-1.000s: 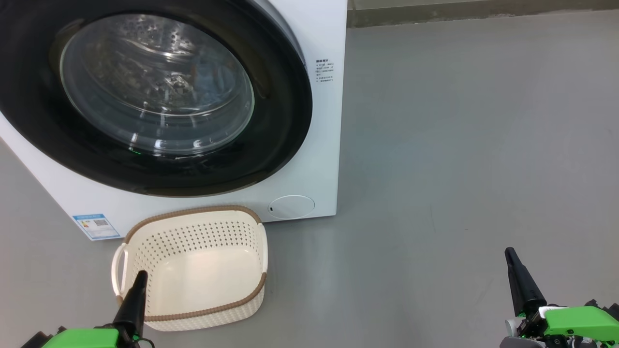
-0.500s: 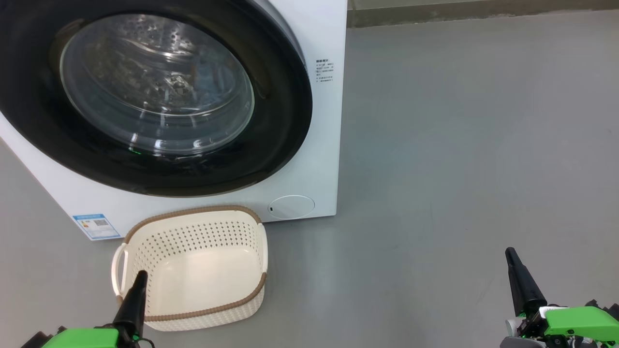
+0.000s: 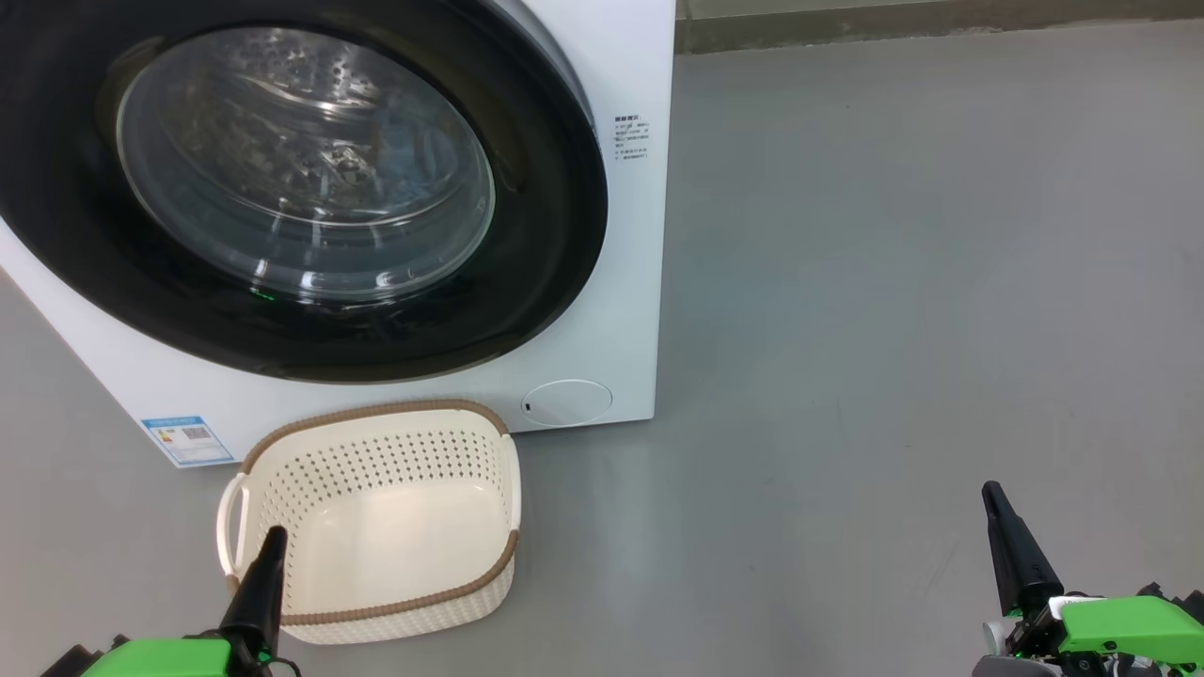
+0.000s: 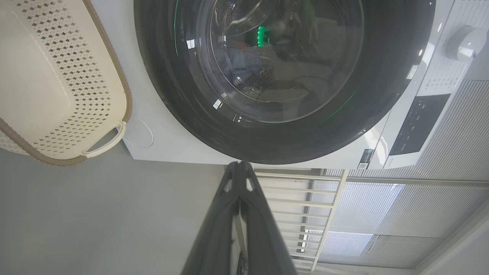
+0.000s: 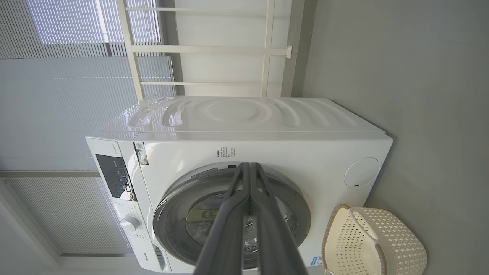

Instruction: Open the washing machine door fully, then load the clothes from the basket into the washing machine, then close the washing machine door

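Nothing has changed in the last second: the washing machine door (image 3: 301, 179) sits shut with the clothes (image 4: 244, 67) behind its glass. The basket (image 3: 376, 410) is empty, and the left gripper (image 3: 273, 541) and right gripper (image 3: 990, 491) are pressed together, holding nothing. The task looks finished.

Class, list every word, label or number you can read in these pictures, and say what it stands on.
Nothing reads clearly.
Blue label sticker on the washing machine front: too small.
Small print block beside the washing machine door: blurred.
Control panel markings: too small.
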